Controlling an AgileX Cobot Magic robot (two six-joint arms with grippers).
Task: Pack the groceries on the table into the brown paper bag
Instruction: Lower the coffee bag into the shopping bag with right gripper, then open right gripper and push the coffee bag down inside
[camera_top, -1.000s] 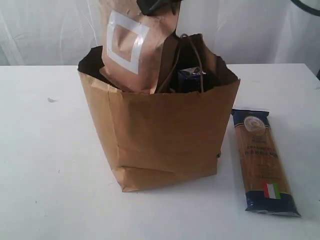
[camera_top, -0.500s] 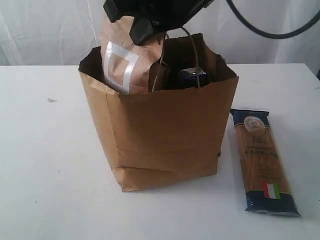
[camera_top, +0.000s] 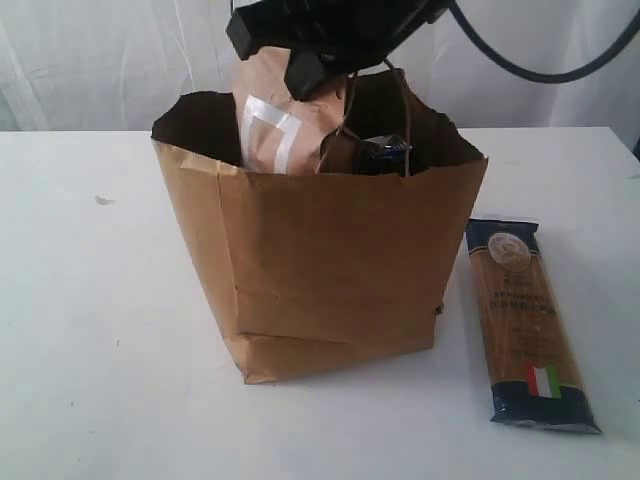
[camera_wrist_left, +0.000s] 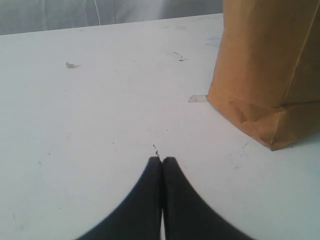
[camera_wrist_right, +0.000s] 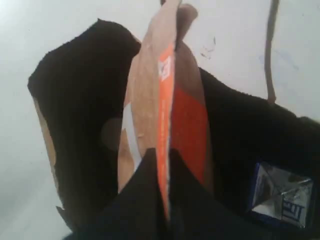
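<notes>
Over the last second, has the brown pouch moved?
Yes. The brown pouch, pinched by the right claw, has sunk lower into the brown paper bag: less of it now shows above the bag's front rim.

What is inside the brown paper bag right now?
The brown pouch with orange label, pinched by the right gripper, stands partly down in the brown paper bag, beside a dark blue shiny-topped item. The bag's walls hide anything lower.
</notes>
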